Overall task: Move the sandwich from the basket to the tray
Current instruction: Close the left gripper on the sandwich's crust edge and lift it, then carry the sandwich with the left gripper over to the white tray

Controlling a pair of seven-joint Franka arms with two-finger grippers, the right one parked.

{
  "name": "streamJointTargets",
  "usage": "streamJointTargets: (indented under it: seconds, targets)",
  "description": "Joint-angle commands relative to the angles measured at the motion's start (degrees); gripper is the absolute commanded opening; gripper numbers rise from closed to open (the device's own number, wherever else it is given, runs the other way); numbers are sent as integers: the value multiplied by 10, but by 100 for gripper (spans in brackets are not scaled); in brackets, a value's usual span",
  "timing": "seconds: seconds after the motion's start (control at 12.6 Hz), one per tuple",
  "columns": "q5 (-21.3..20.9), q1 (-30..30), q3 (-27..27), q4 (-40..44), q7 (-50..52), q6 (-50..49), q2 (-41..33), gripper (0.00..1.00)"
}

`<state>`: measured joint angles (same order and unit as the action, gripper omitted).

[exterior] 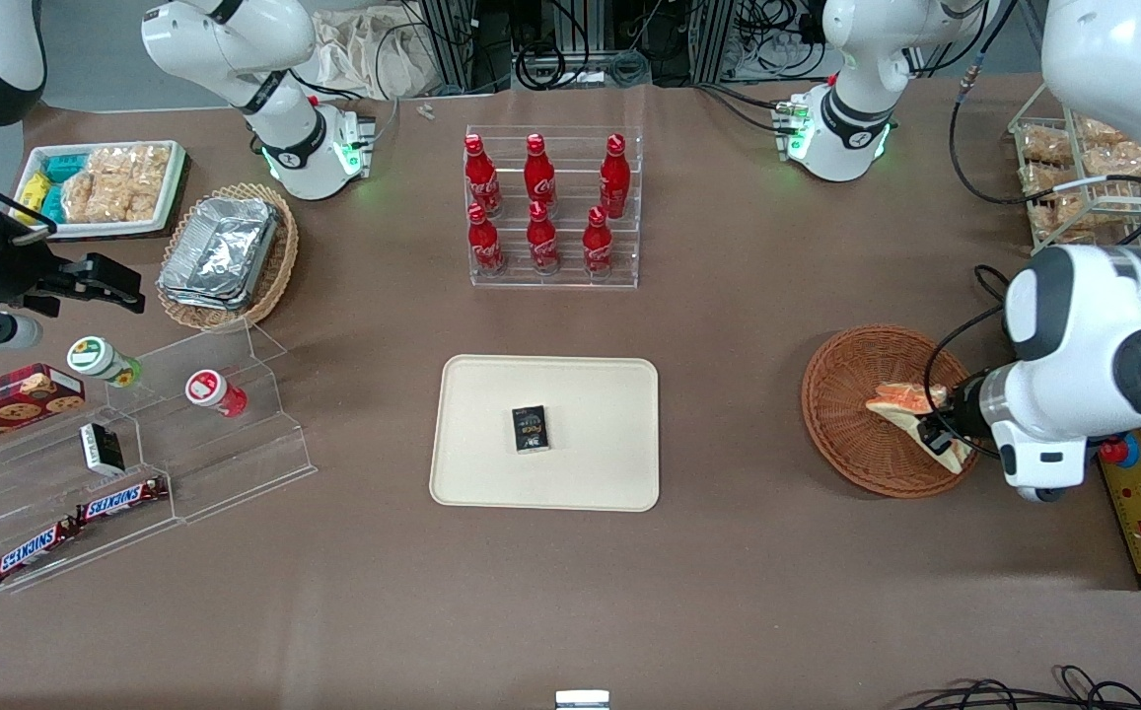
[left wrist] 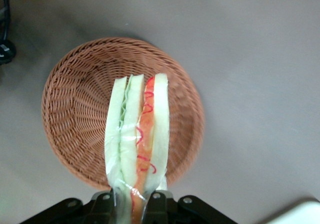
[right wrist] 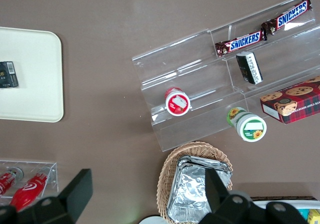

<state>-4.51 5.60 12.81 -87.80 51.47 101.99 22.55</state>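
Your left gripper hangs over the basket, its two fingers clamped on the wrapped end of the sandwich, which is lifted clear of the weave with its layers on edge.

Remaining items, largest first, with clock directions read on the front view from the tray's centre:

Table: brown surface carrying everything.

Tray: cream, rectangular, low-rimmed; the target.

Bottle rack: clear acrylic at 12 o'clock, holding six red cola bottles.

Basket: round reddish-brown wicker at 3 o'clock, toward the working arm's end; the sandwich hangs above its half nearer the arm.

Small dark box: lies flat near the tray's middle, no bigger than the sandwich.

Hazards, as judgements:

1. Slip. The fingers appear to hold only the film-wrapped end. A quick swing toward 9 o'clock could let the wedge pivot or slide out of the wrapper's grip.

2. Rim strike. If you travel sideways before gaining height, the hanging tip may catch the basket's rim and drag the basket.

3. Crowded landing. Setting down at the tray's centre would put the sandwich on the dark box; choose bare tray beside it.

4. Early release. Opening from height could let the wedge tumble past the low rim.
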Motion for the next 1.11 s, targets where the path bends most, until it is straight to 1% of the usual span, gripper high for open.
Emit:
streamJointTargets:
  seconds: [0.0, 0.16, 0.24, 0.32, 0.48, 0.56, 0.63, 0.79, 0.95, 1.03]
  targets:
    - [-1, -1, 74, 130, 3, -85, 49, 0]
    - [-10, -6, 150, 152, 3, -80, 71, 0]
    - [-36, -22, 185, 156, 4, -75, 88, 0]
    - [-61, -43, 203, 164, 4, -65, 108, 0]
    - [-118, -127, 202, 177, 5, -23, 155, 0]
    - [-143, -152, 202, 177, 6, 3, 186, 0]
    - [-154, -169, 202, 177, 6, 36, 216, 0]
    - [-159, -182, 201, 177, 4, 96, 266, 0]
    - [-200, -200, 198, 178, 6, 146, 302, 0]
    - [-211, -204, 195, 184, 5, 151, 318, 0]
